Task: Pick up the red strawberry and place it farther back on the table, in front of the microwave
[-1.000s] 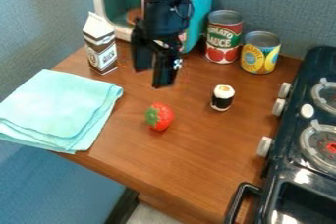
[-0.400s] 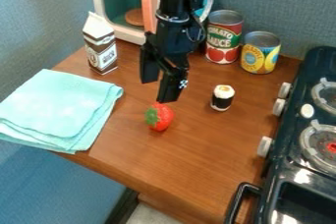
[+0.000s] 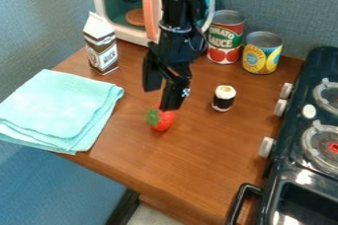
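The black gripper hangs over the middle of the wooden table, open, its two fingers apart with nothing between them. Just below its fingertips lies a red strawberry with a green top, its upper edge partly covered by the nearer finger. Whether they touch, I cannot tell. To the right of the gripper stands a small sushi roll, white on top with a black band.
A folded turquoise cloth lies on the left, with a brown-and-white carton behind it. A toy microwave, a tomato sauce can and a yellow can stand at the back. The black stove is on the right.
The gripper has come down and slightly right, toward the camera, and its fingertips now overlap the strawberry's top in the view. The strawberry and the other objects have stayed put.
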